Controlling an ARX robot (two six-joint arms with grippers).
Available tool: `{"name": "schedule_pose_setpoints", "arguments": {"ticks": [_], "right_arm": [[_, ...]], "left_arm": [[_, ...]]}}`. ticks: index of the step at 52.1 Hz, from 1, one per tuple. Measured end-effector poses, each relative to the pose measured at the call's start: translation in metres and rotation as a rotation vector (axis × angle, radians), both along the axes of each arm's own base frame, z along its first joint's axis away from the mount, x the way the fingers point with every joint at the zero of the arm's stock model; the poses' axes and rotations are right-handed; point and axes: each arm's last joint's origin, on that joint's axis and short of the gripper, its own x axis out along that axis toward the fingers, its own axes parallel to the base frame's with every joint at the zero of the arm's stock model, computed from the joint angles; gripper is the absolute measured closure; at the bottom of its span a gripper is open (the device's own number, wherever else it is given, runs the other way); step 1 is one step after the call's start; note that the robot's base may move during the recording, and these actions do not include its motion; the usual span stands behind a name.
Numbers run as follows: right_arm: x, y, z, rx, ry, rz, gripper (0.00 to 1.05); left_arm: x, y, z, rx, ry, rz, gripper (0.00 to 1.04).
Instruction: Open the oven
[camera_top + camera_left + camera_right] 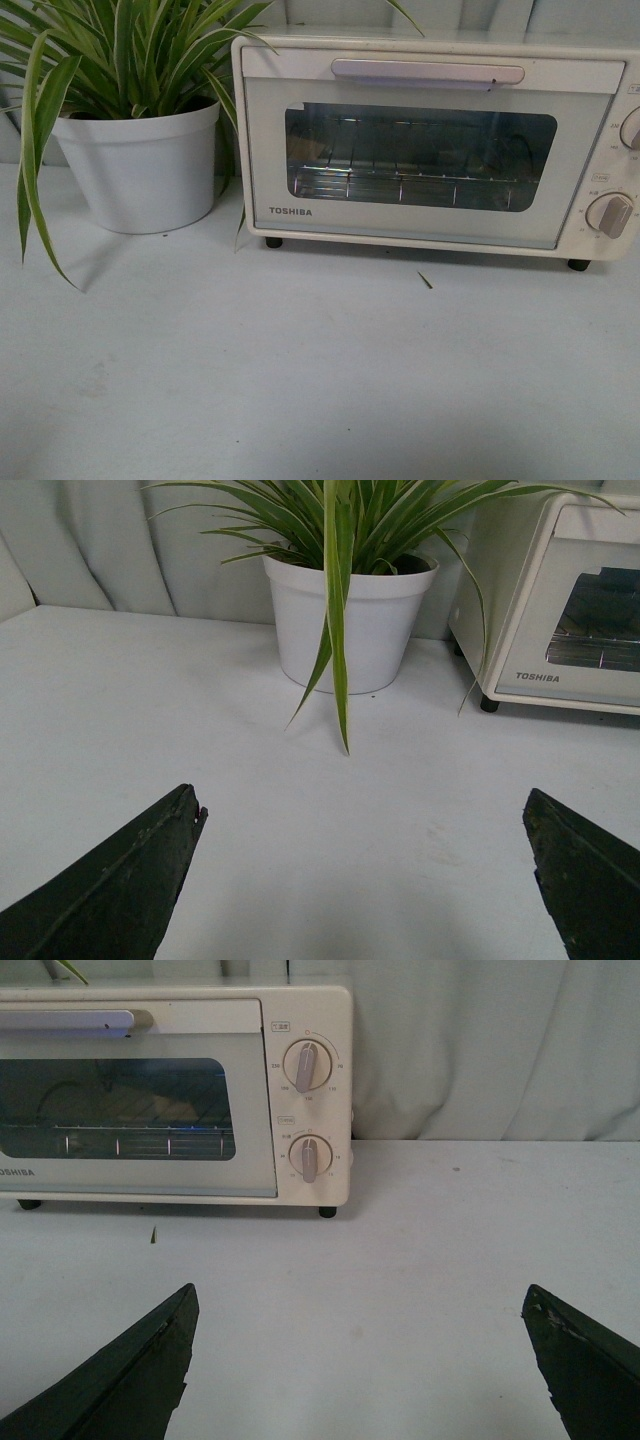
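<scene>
You have one pale table (300, 390) in front of you, and everything else stands toward its back edge. On it there is one oven (430, 150), cream-white and boxy, with TOSHIBA printed low on the glass-window door (270, 150). From the front view it fills the right-hand part of the scene, just beside the one white plant pot (140, 165) on its left. The door is shut flat against the body. Through the window you can see one wire rack (400, 185) lying level inside; whether anything rests on it you cannot tell, as the glass is dim.

The pot holds one plant (120, 50) with long striped green leaves that spill over the rim and hang down toward the table.

You have two grippers, each seen only from its own wrist camera. The left gripper (362, 802) has its dark fingers spread wide, nothing between them, and it faces the pot. The right gripper (360, 1295) is spread just as wide and empty, above bare table in front of the oven's knob end, well apart from it.

One long bar handle (428, 72) runs across the top of the door. There are two round knobs on the right panel, the upper knob (308, 1065) above the lower knob (309, 1158). One small leaf scrap (425, 280) lies on the table just before the oven
</scene>
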Motion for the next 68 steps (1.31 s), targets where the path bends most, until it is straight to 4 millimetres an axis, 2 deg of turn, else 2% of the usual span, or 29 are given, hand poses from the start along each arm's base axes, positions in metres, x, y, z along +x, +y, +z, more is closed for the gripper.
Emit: {"name": "schedule_pose_setpoints", "arguments": {"ticks": [40, 47, 58, 63, 68], "right_arm": [[0.000, 0.000, 0.000, 0.000, 0.000, 0.000, 0.09], [0.000, 0.000, 0.000, 0.000, 0.000, 0.000, 0.09], [0.000, 0.000, 0.000, 0.000, 0.000, 0.000, 0.09], [0.000, 0.000, 0.000, 0.000, 0.000, 0.000, 0.09], [0.000, 0.000, 0.000, 0.000, 0.000, 0.000, 0.09]], "left_arm": [[0.000, 0.000, 0.000, 0.000, 0.002, 0.001, 0.06], [0.004, -0.002, -0.007, -0.137, 0.141, 0.155, 0.06], [0.020, -0.023, -0.003, -0.423, 0.297, 0.023, 0.06], [0.040, -0.039, 0.007, -0.600, 0.352, -0.021, 0.06], [0.067, -0.062, 0.014, -0.740, 0.414, -0.077, 0.06]]}}
